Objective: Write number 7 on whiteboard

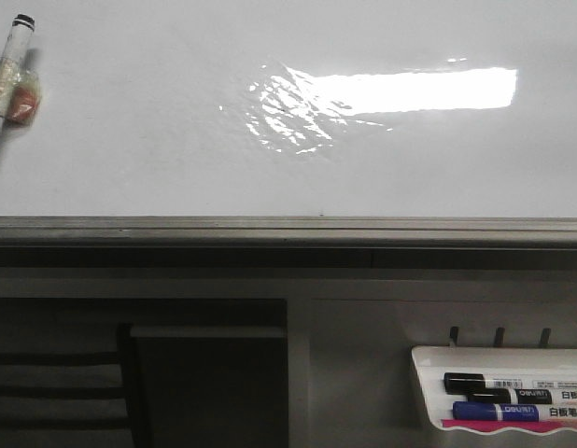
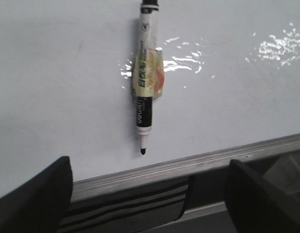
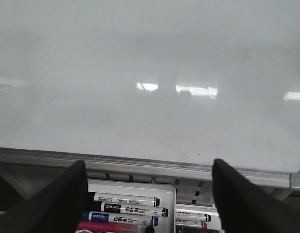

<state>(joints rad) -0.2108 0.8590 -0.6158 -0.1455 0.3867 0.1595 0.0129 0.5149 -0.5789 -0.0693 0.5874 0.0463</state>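
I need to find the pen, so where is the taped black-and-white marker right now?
In the front view the taped black-and-white marker lies at the far left of the glossy whiteboard, well left of the bright light reflection, uncapped and unheld.

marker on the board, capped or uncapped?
Uncapped. In the left wrist view the marker shows a bare black tip, lying on the whiteboard near its edge rail.

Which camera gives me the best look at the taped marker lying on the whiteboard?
The left wrist view: the taped marker shows almost whole, uncapped tip included, lying on the whiteboard between the open fingers. The front view catches only part of it at the left edge. The right wrist view does not show it.
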